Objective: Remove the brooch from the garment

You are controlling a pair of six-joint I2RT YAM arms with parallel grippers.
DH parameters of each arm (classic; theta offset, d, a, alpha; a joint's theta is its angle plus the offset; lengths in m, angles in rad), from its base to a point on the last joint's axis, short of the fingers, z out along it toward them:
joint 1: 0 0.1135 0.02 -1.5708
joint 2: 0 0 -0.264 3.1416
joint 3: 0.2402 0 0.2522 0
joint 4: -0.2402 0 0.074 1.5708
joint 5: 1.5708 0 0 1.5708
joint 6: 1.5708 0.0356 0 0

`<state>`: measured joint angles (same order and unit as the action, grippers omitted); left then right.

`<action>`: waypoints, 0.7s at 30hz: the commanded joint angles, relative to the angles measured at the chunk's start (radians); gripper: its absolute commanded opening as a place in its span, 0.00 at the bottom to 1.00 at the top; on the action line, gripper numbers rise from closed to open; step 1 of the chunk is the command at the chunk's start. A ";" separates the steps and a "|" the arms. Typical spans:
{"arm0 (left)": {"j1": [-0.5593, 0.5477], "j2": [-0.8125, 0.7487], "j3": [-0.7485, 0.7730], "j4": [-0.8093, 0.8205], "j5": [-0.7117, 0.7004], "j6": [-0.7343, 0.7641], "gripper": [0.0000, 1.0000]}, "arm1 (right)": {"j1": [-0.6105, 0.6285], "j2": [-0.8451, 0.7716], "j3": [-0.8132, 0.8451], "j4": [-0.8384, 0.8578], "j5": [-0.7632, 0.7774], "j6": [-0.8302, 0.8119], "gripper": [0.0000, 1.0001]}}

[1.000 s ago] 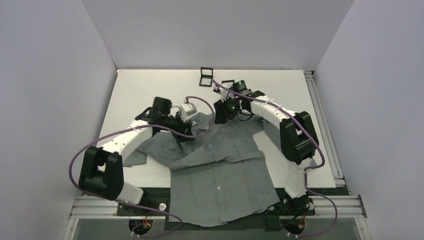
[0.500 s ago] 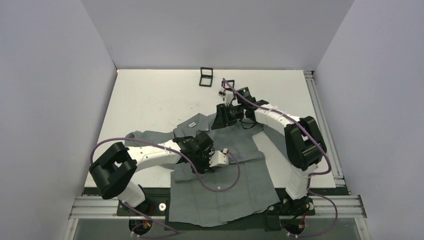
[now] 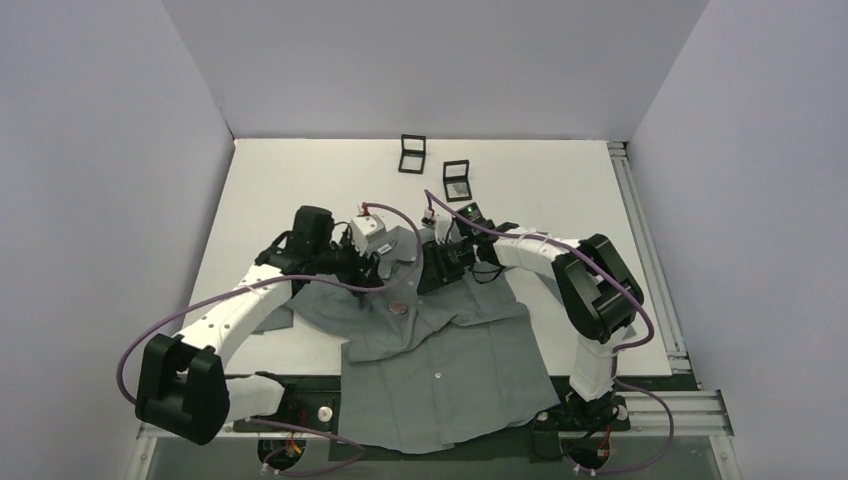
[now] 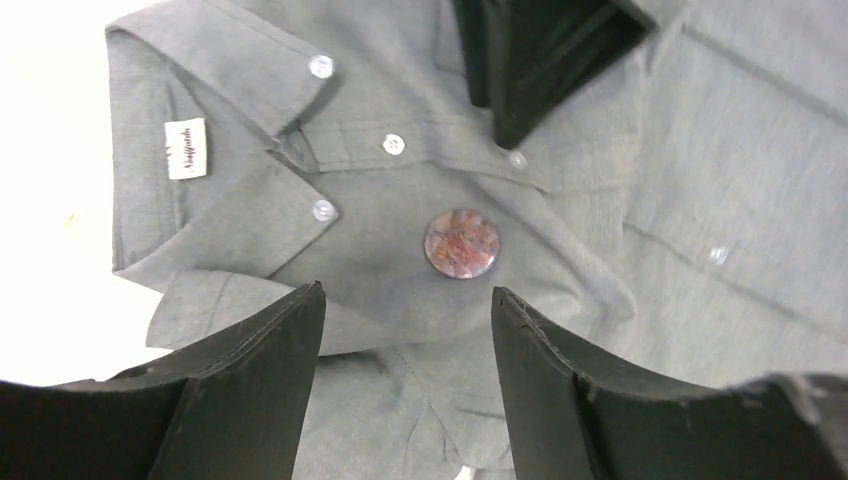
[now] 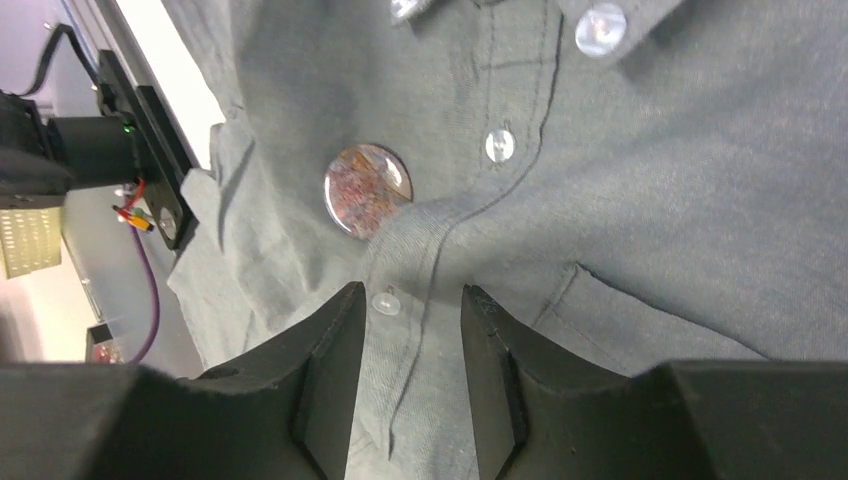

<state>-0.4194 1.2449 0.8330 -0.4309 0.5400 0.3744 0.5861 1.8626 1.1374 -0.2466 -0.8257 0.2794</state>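
Top external view: you have the garment (image 3: 440, 370) spread on the white tabletop (image 3: 300, 180), collar near the middle of the frame and hem past the tabletop's near edge at the bottom. The brooch (image 3: 400, 308) sits on the grey cloth just below the collar, left of the button line. Both arms reach in over the collar. The left arm (image 3: 240, 300) comes from the lower left and the right arm (image 3: 540, 245) from the right.

In the left wrist view, your left fingers (image 4: 250, 380) stand wide apart and hold nothing. The brooch (image 4: 461, 243) shows in the gap just above their tips, apart from both.

In the right wrist view, your right fingers (image 5: 330, 370) are set closer together but have a clear gap. A raised fold of the button strip runs into it, though you cannot tell whether they touch the cloth. The brooch (image 5: 367, 190) lies above and slightly left of their tips.

Two small black boxes (image 3: 412, 153) sit on the bare tabletop at the upper middle.
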 commanded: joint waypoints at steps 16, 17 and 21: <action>0.074 0.380 -0.006 0.215 0.288 -0.497 0.49 | -0.028 0.019 -0.163 0.078 0.049 0.008 0.22; 0.074 0.400 -0.006 0.200 0.287 -0.495 0.49 | -0.030 0.015 -0.169 0.088 0.048 0.014 0.21; 0.074 0.441 -0.001 0.155 0.294 -0.496 0.47 | -0.032 0.018 -0.187 0.104 0.049 0.021 0.21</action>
<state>-0.3462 1.6588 0.8242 -0.2447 0.7918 -0.1036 0.5610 1.8751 0.9855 -0.1726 -0.8280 0.3046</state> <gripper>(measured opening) 0.473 0.209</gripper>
